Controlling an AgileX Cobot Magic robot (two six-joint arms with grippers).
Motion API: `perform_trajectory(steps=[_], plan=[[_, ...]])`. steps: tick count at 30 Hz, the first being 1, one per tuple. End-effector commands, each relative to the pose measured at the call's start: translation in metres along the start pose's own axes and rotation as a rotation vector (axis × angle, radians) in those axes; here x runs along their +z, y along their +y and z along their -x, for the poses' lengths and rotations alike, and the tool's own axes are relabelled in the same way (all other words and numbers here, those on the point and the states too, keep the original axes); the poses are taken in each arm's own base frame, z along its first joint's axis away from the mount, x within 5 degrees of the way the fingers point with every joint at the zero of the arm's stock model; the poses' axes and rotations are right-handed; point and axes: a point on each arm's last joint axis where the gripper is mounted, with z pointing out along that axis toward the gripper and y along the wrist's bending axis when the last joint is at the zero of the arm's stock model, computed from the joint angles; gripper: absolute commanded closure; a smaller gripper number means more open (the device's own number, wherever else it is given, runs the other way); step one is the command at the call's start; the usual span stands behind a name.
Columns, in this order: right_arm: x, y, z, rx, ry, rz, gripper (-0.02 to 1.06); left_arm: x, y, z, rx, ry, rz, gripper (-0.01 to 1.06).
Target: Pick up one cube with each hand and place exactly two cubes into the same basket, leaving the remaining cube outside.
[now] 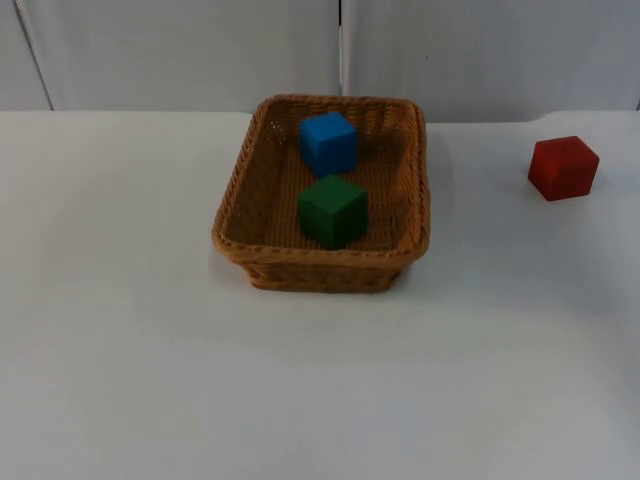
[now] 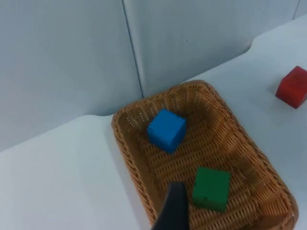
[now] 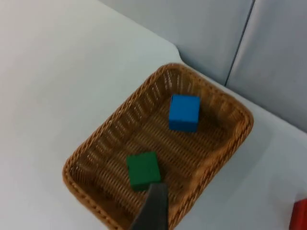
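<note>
A woven brown basket (image 1: 320, 255) stands on the white table near the back middle. Inside it lie a blue cube (image 1: 328, 143) toward the far wall and a green cube (image 1: 333, 211) toward the front rim, apart from each other. A red cube (image 1: 563, 167) sits on the table to the right of the basket. My left gripper (image 2: 172, 211) hangs high, out of the top view, looking down on the blue cube (image 2: 166, 130), green cube (image 2: 211, 188) and red cube (image 2: 292, 87). My right gripper (image 3: 152, 208) also hangs high, out of the top view.
The grey partition wall (image 1: 200, 50) closes off the table right behind the basket. White table top (image 1: 300, 390) spreads wide in front of and to the left of the basket.
</note>
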Motion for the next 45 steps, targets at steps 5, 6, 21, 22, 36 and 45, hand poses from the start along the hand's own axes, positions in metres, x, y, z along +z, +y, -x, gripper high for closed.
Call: perform_trajectory(steps=[5, 6, 21, 22, 36, 45], plan=[[-0.020, 0.007, -0.018, 0.020, -0.038, 0.006, 0.27, -0.035, 0.002, -0.004, -0.034, -0.027, -0.011, 0.34], [-0.024, 0.009, -0.023, 0.025, -0.044, 0.008, 0.27, -0.042, 0.002, -0.007, -0.036, -0.034, -0.012, 0.34], [-0.077, 0.029, -0.101, 0.030, -0.098, -0.001, 0.27, -0.104, 0.004, -0.080, -0.051, -0.074, -0.021, 0.34], [-0.077, 0.029, -0.101, 0.030, -0.098, -0.001, 0.27, -0.104, 0.004, -0.080, -0.051, -0.074, -0.021, 0.34], [-0.118, 0.047, -0.177, 0.030, -0.154, -0.015, 0.27, -0.157, 0.005, -0.132, -0.072, -0.198, -0.032, 0.34], [-0.127, 0.056, -0.231, 0.033, -0.169, -0.019, 0.27, -0.171, 0.006, -0.165, -0.070, -0.233, -0.025, 0.34]])
